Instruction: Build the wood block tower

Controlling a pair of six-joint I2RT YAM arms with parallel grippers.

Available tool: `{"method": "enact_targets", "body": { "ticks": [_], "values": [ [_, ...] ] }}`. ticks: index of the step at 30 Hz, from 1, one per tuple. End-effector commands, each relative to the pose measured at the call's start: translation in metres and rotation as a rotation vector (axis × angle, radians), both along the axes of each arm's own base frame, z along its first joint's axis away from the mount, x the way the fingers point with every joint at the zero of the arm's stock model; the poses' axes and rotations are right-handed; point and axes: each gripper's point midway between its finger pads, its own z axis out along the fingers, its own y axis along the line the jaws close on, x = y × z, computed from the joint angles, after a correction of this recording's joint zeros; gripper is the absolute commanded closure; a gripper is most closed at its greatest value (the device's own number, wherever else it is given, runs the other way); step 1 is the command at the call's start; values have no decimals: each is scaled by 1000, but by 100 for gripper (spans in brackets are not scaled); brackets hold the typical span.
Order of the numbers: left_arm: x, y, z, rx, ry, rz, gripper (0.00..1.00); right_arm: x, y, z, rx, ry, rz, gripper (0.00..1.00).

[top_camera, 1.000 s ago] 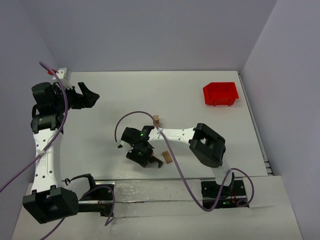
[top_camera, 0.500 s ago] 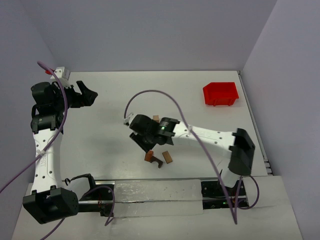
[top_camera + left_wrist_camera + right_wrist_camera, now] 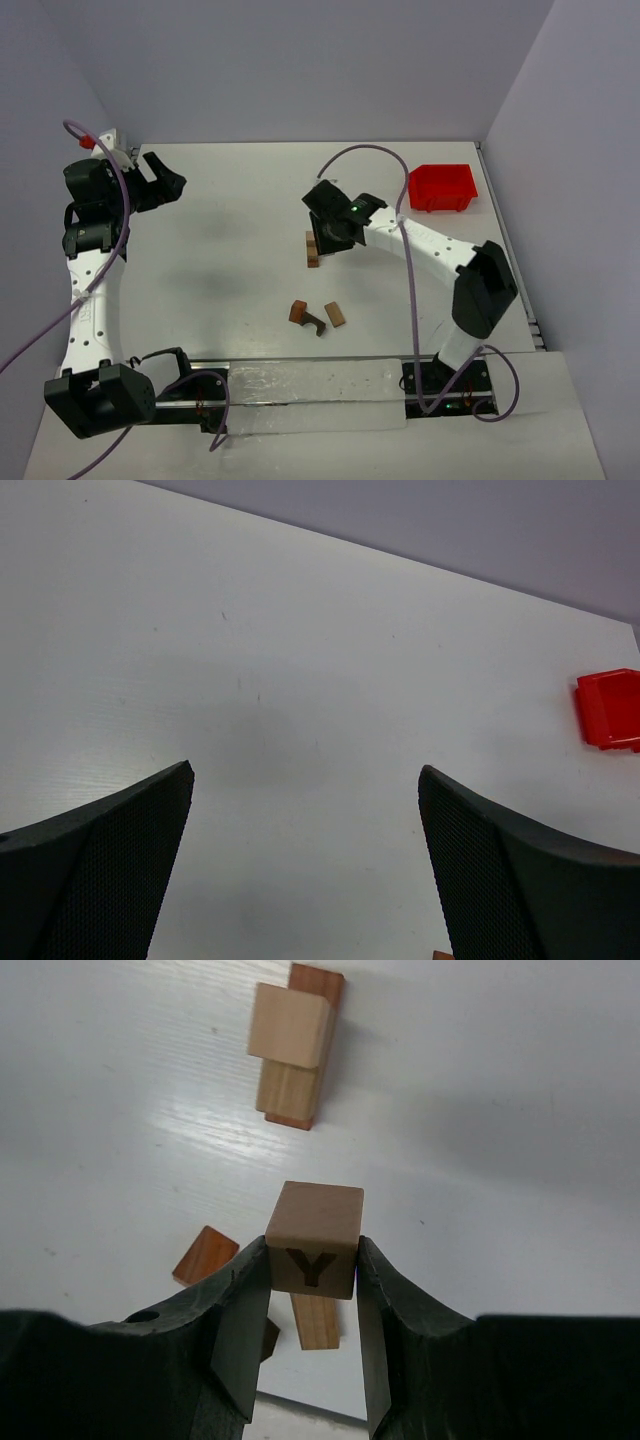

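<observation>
The tower is a short stack of tan and brown wood blocks at mid-table; from above in the right wrist view it has a light tan cube on top. My right gripper is shut on a tan cube marked Y, held in the air just short of the tower. In the top view the right gripper hovers beside the tower's top. Loose blocks lie nearer the arms: a reddish block, a dark arch and a tan bar. My left gripper is open and empty at the far left.
A red plastic bin stands at the back right and also shows in the left wrist view. Grey walls close in the table at the back and on both sides. The right arm's purple cable arcs above the tower area.
My right arm has lifted the Y cube from beside the loose blocks and carried it back and to the right, up to the tower. The left gripper shifted slightly.
</observation>
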Motion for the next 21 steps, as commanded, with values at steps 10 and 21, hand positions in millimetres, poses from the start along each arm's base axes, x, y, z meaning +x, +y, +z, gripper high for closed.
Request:
{"method": "enact_targets", "body": {
  "ticks": [10,21],
  "values": [
    [12,7,14,-2,-41,37,1,9,31,-20,11,119,-44,99],
    [10,3,11,-21,-44,20,1,21,41,-35,-7,161,-61,100]
  ]
}}
